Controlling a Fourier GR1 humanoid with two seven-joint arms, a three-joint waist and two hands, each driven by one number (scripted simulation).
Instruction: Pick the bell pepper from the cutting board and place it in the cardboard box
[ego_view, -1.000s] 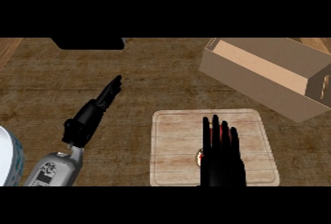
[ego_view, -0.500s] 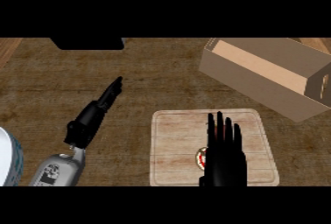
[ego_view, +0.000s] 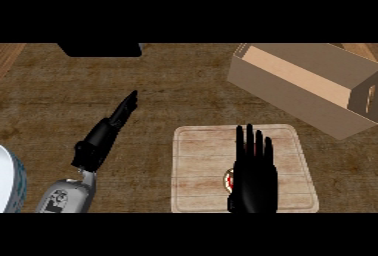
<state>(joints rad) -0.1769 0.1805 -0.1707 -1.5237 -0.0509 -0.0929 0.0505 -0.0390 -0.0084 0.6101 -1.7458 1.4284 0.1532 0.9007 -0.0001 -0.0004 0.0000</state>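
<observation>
Counter (ego_view: 170, 90): you're looking down on a dark wood-grain top; it fills the view and carries everything else.
Cardboard box (ego_view: 295, 80): top right, standing upright, open at the top, and set at an angle. You see a long tan face and a cut-out handle hole at the right end. Well apart from the board's far edge.
Cutting board (ego_view: 203, 150): pale wood, lower centre-right, flat on the counter. Its upper right corner is the part nearest the box.
Right hand (ego_view: 253, 175): over the middle of the board, back of the hand toward you, fingers straight and spread a little, pointing away from you. Nothing grasped, fingers released.
Left hand (ego_view: 111, 127): left of the board, over bare counter, seen edge-on and pointing up-right. Fingers straight and together, holding nothing. Grey forearm (ego_view: 66, 197) comes in from the lower edge.
Dark object (ego_view: 100, 49): black block at the top edge, left of centre; you can't tell what it is.
White rim (ego_view: 9, 180): curved white-and-blue edge at far left, cut off by the frame; can't tell what it is.
Bell pepper (ego_view: 229, 179): on the board, mostly hidden under the right hand. Only a small red and pale sliver shows at the hand's left edge; can't tell if the hand touches it.
</observation>
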